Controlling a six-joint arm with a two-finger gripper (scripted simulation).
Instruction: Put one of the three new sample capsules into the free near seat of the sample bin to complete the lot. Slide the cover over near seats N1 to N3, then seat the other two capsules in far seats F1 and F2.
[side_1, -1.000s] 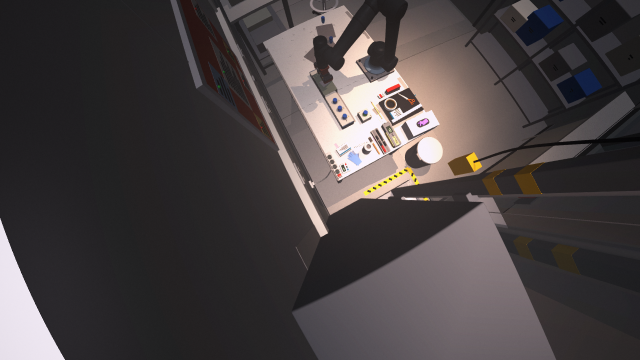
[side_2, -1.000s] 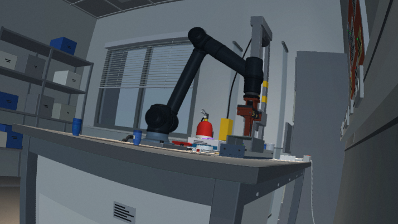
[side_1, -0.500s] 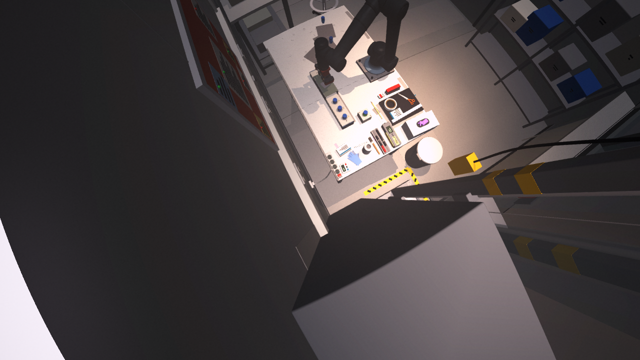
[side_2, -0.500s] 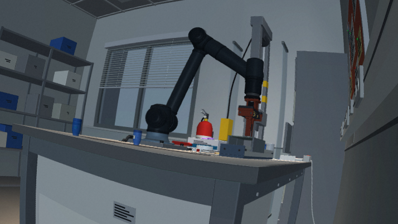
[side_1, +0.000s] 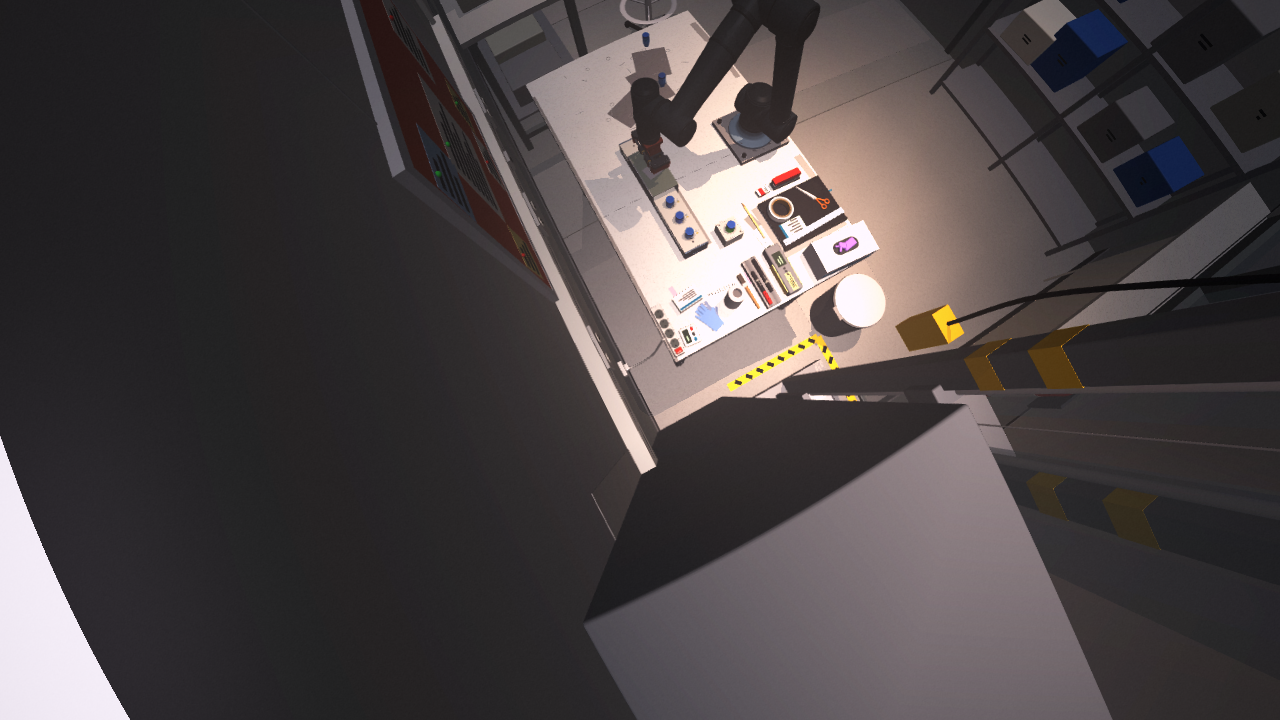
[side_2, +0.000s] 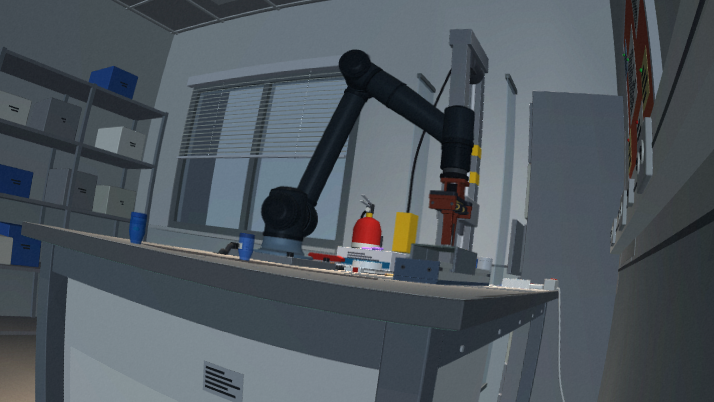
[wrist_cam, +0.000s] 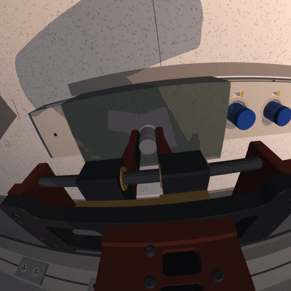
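The grey knob (wrist_cam: 146, 138) of the bin's cover is in my grasp; my gripper (wrist_cam: 146, 141) is closed on it. The cover (wrist_cam: 144, 119) is a tinted translucent plate lying over the far end of the long sample bin (side_1: 667, 199). Blue capsules (wrist_cam: 241, 115) (wrist_cam: 277, 113) stand in uncovered seats to the right of the cover; three show in the side camera (side_1: 679, 216). Two loose blue capsules (side_2: 138, 227) (side_2: 246, 246) stand upright on the table beyond the arm's base. In the second side camera my gripper (side_2: 448, 235) points straight down at the bin (side_2: 440, 262).
A window with blinds (side_2: 260, 150) is behind the table. The arm's base (side_1: 756, 125) is bolted beside the bin. A small block with a blue piece (side_1: 729, 231), tools, a notebook (side_1: 799, 210) and a glove (side_1: 707, 315) lie on the near half of the table.
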